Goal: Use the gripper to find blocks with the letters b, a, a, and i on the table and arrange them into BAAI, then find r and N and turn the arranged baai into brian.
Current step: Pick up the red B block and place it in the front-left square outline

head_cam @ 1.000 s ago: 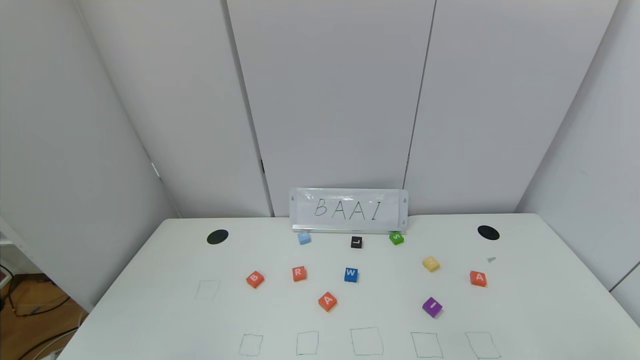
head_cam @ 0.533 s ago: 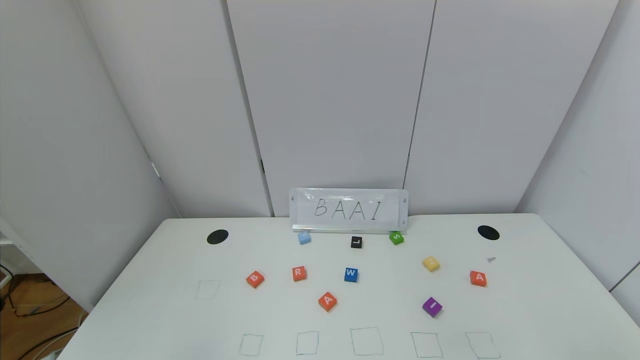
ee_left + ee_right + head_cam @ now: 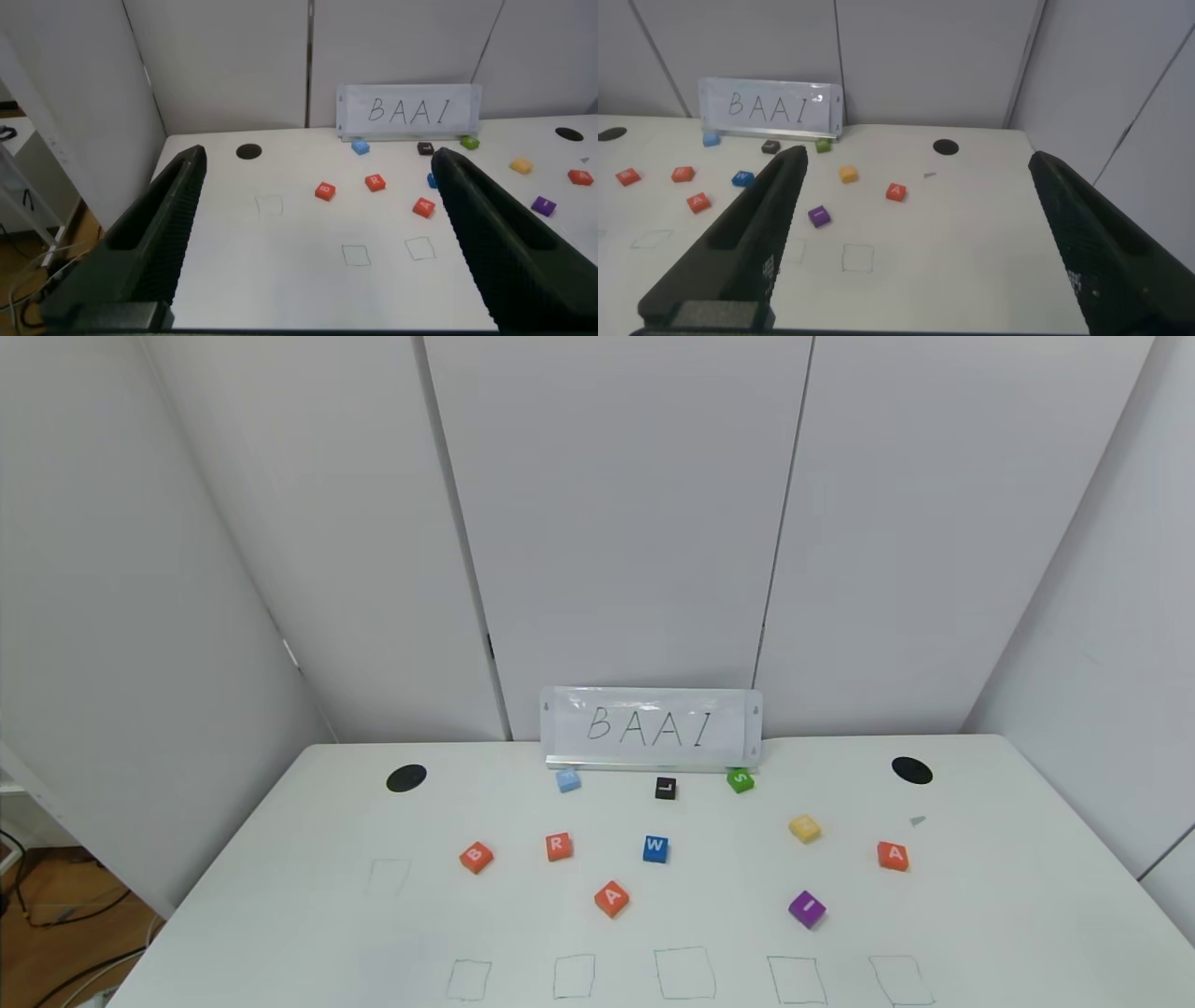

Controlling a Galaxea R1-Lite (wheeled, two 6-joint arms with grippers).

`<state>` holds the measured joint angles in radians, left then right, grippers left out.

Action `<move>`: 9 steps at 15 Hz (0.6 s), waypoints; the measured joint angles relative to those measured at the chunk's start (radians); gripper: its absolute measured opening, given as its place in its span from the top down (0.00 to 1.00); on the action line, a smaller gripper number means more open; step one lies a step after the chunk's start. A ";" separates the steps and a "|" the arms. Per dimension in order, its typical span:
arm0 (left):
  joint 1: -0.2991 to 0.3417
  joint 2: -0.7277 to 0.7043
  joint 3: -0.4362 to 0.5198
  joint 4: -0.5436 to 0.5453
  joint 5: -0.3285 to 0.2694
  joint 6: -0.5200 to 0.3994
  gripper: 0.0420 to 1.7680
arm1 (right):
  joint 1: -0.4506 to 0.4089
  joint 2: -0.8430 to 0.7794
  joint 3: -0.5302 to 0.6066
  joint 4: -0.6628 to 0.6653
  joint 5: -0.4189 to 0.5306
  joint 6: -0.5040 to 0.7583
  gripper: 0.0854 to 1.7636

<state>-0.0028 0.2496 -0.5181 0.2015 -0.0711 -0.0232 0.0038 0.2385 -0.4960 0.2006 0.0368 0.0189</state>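
Blocks (image 3: 611, 899) scattered — sign (image 3: 651, 728) behind reads "BAAI".

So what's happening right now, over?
Left gripper and right gripper open, empty, above white table. Orange-red B block untouched. Nothing in the way.

Probably a lab: partition-walled white table (image 3: 280, 896), marked squares.

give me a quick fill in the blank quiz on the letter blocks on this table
1. The sign at the table's far edge reads ____.
2. The purple block shows the letter ____.
3. The blue block between the R block and the yellow block shows ____.

Missing words: BAAI; I; W
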 joint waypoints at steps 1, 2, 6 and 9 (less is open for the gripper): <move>0.000 0.051 -0.045 -0.002 0.000 0.004 0.03 | 0.002 0.047 -0.034 -0.001 0.000 0.000 0.03; 0.000 0.104 -0.091 -0.003 -0.001 0.008 0.03 | 0.003 0.102 -0.073 -0.003 0.000 0.001 0.03; 0.000 0.330 -0.269 -0.007 -0.002 0.017 0.03 | 0.003 0.335 -0.247 -0.006 -0.001 0.003 0.03; 0.000 0.497 -0.371 -0.007 -0.003 0.017 0.03 | 0.003 0.519 -0.381 -0.006 0.001 0.005 0.03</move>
<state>-0.0032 0.7466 -0.8894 0.1949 -0.0738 -0.0057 0.0072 0.7577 -0.8770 0.1943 0.0381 0.0238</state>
